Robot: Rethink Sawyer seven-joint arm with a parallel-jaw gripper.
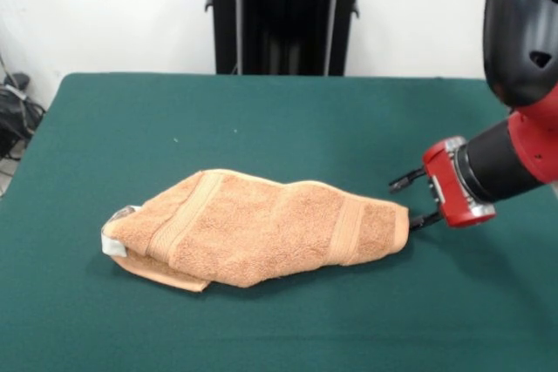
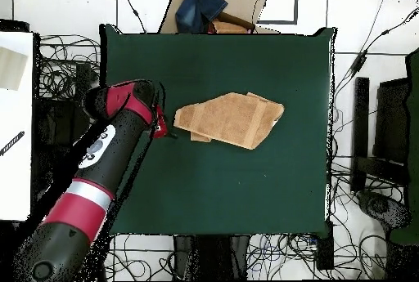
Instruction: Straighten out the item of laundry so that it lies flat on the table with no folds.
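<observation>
The orange-tan towel (image 1: pixel 261 228) lies folded over itself in a long bunched shape on the green table (image 1: pixel 261 119). Two woven bands cross it, and a white tag (image 1: pixel 113 243) shows at its left end. My gripper (image 1: pixel 403 205) comes in from the right, low over the table, at the towel's right end. Its two fingers stand apart, open, and the lower fingertip (image 1: pixel 417 221) is right against the towel's edge. I cannot tell whether any cloth lies between them. In the overhead view the towel (image 2: pixel 231 119) lies just right of the gripper (image 2: pixel 167 127) on the table (image 2: pixel 213 189).
The black pedestal (image 1: pixel 283 15) stands behind the table's far edge. Cables (image 1: pixel 13 115) lie off the left side. In the overhead view a cardboard box with blue cloth (image 2: pixel 214 5) sits beyond the top edge, and a white surface (image 2: pixel 12 132) is at the left.
</observation>
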